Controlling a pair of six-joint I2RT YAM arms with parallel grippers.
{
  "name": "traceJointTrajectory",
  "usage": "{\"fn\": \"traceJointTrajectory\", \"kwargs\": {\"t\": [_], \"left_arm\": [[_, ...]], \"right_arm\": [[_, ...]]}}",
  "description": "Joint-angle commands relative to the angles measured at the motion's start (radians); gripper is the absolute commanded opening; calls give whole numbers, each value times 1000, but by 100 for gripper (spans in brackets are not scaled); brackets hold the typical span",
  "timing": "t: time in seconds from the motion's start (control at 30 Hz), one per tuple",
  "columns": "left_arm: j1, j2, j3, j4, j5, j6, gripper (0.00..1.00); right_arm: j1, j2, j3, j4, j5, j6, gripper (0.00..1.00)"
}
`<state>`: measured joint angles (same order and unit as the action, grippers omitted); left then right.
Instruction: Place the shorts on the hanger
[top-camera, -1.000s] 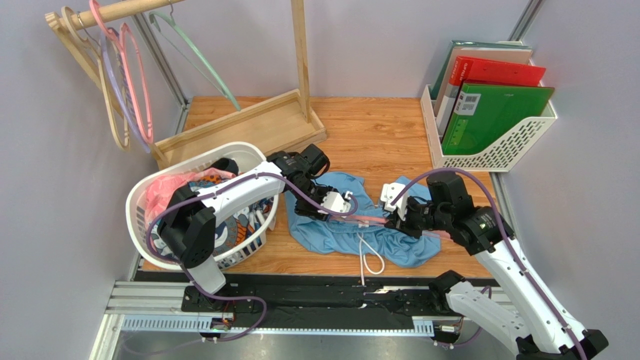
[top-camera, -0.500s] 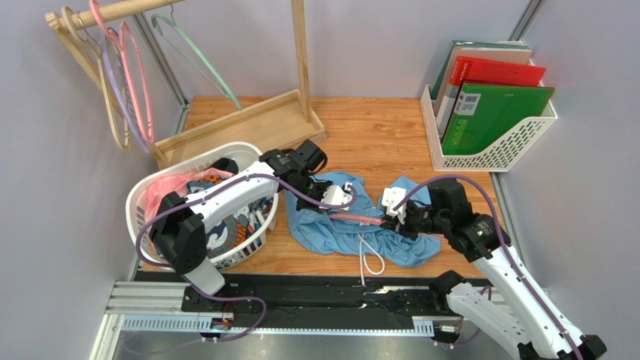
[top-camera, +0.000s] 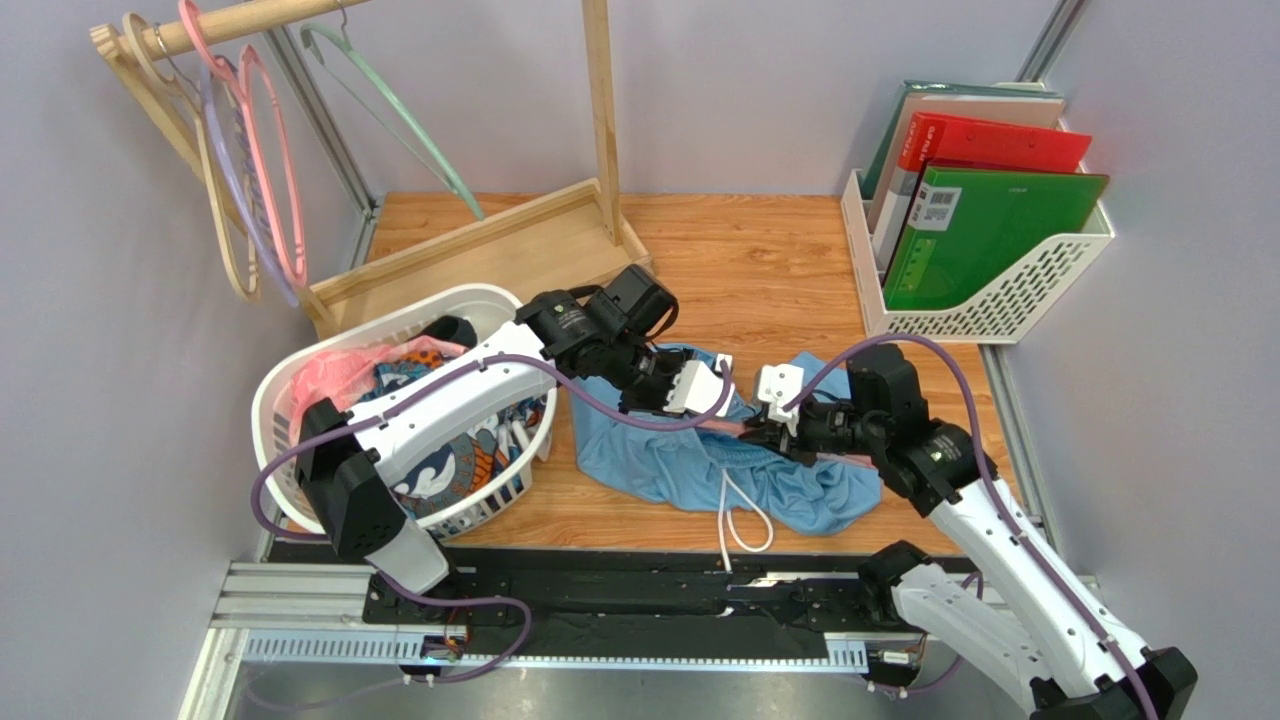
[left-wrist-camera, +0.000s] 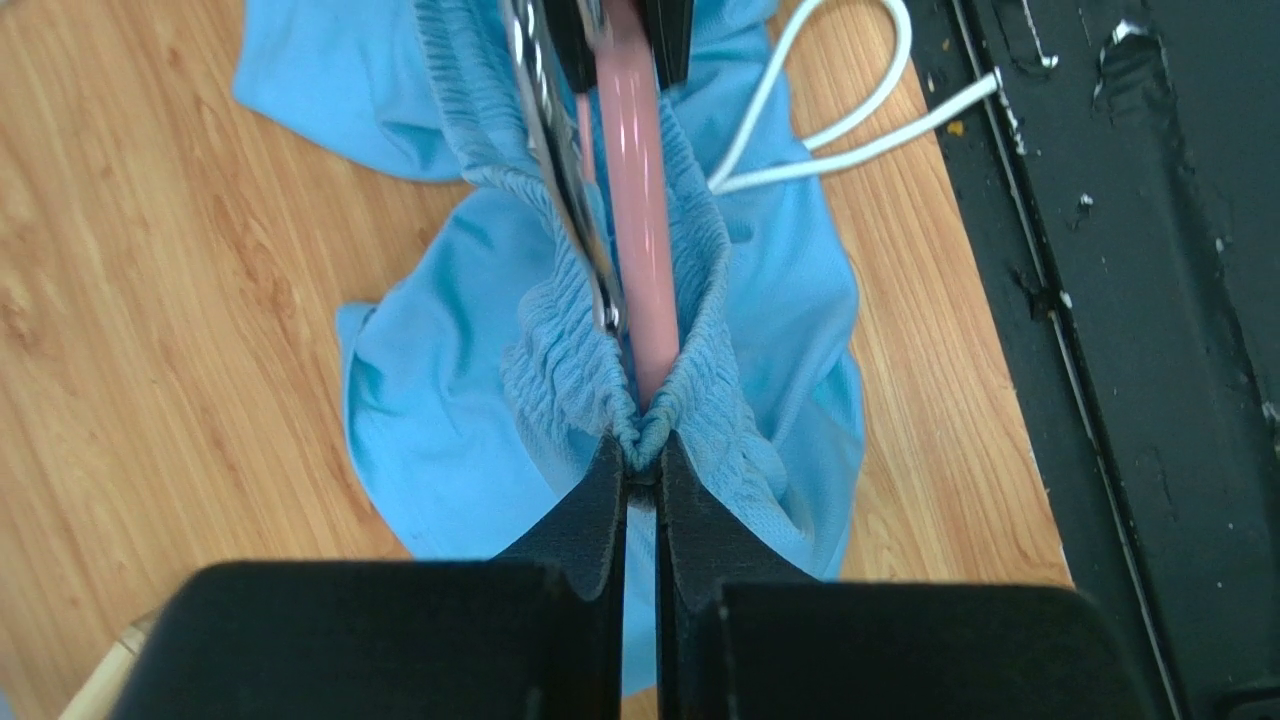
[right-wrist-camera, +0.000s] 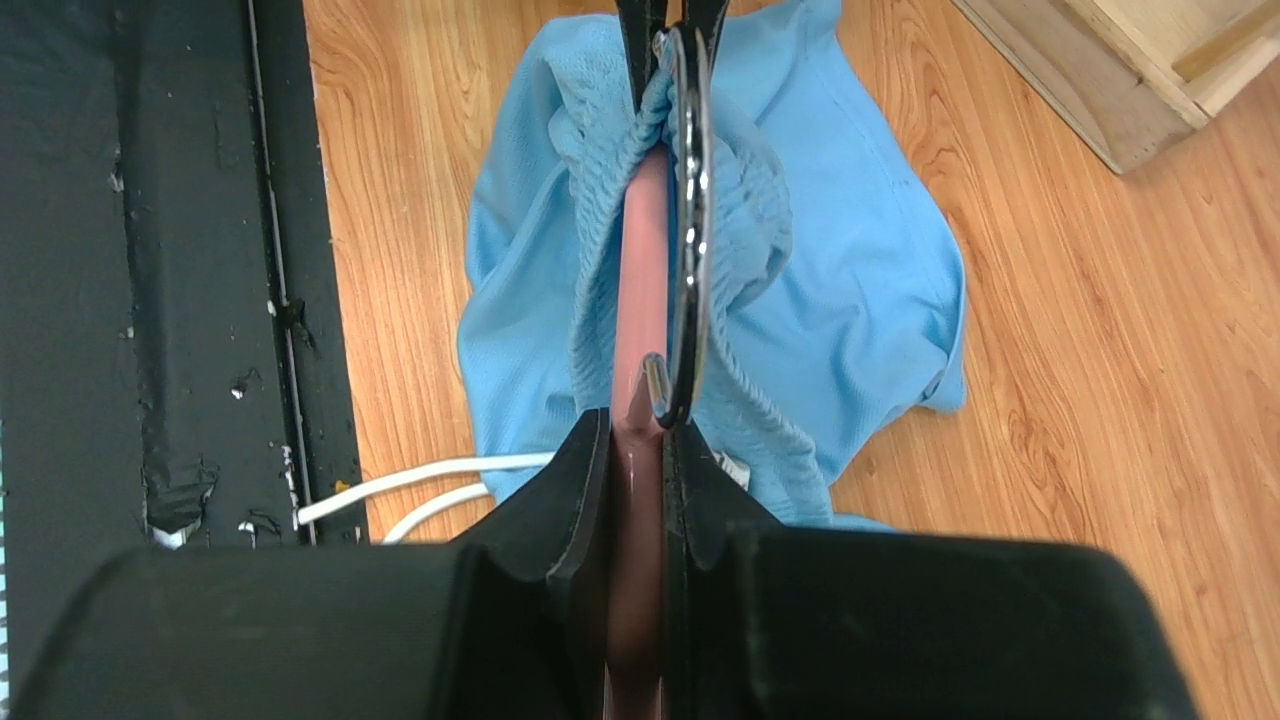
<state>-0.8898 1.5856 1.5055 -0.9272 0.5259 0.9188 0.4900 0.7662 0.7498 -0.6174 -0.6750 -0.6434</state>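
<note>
Left wrist view: left gripper (left-wrist-camera: 642, 468) clamped on shorts (left-wrist-camera: 443, 383) waistband, hanger (left-wrist-camera: 639, 225) bar lying lengthwise straight ahead inside it, far end pinched by right gripper (right-wrist-camera: 639, 432); shorts sagging onto wooden surface (left-wrist-camera: 150, 225) between arms.

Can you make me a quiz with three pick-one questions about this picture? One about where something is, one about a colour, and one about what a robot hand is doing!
1. Where is the white basket?
A. Left of the shorts
B. Right of the shorts
C. On top of the shorts

2. What colour are the shorts?
A. Red
B. Light blue
C. Yellow

3. What is the left gripper doing?
A. Standing wide open
B. Pinched shut on the shorts
C. Shut on nothing

Answers:
1 A, since the top view shows the basket at the table's left side, beside the shorts.
2 B, since every view shows light blue fabric.
3 B, since the left wrist view shows it squeezing the bunched blue fabric.
</note>
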Motion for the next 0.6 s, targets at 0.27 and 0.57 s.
{"fn": "traceJointTrajectory", "kwargs": {"t": [0.27, 0.57], "left_arm": [[-6, -78, 23, 37, 34, -63, 51], [86, -190, -168, 136, 83, -81, 86]], "right_arm": [[-2, 35, 5, 235, -115, 56, 0], [-13, 13, -32, 260, -133, 59, 0]]}}
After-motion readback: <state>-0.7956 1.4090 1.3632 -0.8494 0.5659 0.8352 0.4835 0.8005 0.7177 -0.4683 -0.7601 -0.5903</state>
